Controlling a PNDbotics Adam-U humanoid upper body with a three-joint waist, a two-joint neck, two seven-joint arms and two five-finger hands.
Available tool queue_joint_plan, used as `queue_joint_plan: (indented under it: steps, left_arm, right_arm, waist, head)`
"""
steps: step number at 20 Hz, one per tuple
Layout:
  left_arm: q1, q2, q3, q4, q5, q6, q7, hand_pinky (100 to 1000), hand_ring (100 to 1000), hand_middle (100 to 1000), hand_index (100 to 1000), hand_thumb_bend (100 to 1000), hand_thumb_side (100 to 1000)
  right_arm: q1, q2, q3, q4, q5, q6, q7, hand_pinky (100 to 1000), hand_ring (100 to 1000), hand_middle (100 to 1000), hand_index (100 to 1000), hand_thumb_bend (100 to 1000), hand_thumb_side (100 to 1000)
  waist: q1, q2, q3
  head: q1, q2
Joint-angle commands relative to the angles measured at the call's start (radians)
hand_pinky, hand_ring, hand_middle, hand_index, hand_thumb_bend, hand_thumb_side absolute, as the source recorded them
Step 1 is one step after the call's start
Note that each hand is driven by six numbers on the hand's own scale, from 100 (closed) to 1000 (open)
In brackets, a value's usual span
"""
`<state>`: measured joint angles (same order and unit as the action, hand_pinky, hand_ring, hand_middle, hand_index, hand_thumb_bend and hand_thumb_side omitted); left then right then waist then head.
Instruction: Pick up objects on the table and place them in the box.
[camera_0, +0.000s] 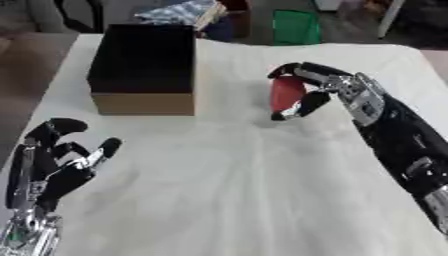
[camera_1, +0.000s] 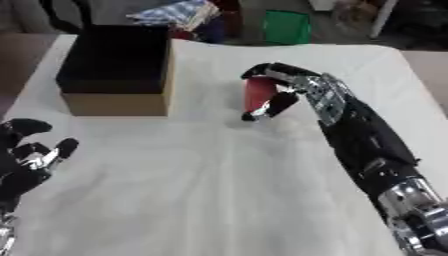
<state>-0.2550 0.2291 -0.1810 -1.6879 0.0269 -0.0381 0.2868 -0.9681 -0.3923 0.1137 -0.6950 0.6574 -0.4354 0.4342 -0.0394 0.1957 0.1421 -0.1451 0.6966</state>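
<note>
Now my right hand (camera_0: 308, 90) is open around the red object (camera_0: 285, 93) mid-bench; next I should grip and carry it to the box (camera_0: 143, 62). Left hand (camera_0: 54, 160) rests unclenched.

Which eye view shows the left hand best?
The left eye view: the left robot hand shows whole, open, fingers up, at lower left. The right eye view cuts it off at the picture's left edge.

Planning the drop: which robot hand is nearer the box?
Right. The right robot hand, open around a red object, is beside the box; the left robot hand idles lower left.
</note>
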Motion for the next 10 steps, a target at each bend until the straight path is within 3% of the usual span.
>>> queue_joint_plan:
  steps: [1,7,10]
  left_arm:
    - [-0.013,0.012,-0.001,-0.014,0.002,0.000,-0.004,380,675,550,523,818,215]
    - [-0.013,0.012,0.000,-0.014,0.002,0.001,-0.004,380,675,549,523,819,220]
    - [-0.013,0.012,0.000,-0.014,0.003,0.001,-0.003,380,675,549,523,820,224]
  right_arm:
    - [-0.020,-0.016,-0.011,0.005,0.019,0.000,-0.013,903,1000,919,921,615,408]
    - [-0.021,-0.016,-0.017,0.018,0.031,0.000,-0.029,877,988,891,918,600,408]
    - [-0.020,-0.016,-0.019,0.019,0.032,0.002,-0.043,821,850,838,904,595,393]
  waist:
    - [0.004,-0.019,0.001]
    - [0.004,-0.020,0.001]
    - [0.005,-0.020,0.002]
  head:
    - [-0.034,-0.019]
    - [-0.089,-0.028]
    - [-0.095,-0.026]
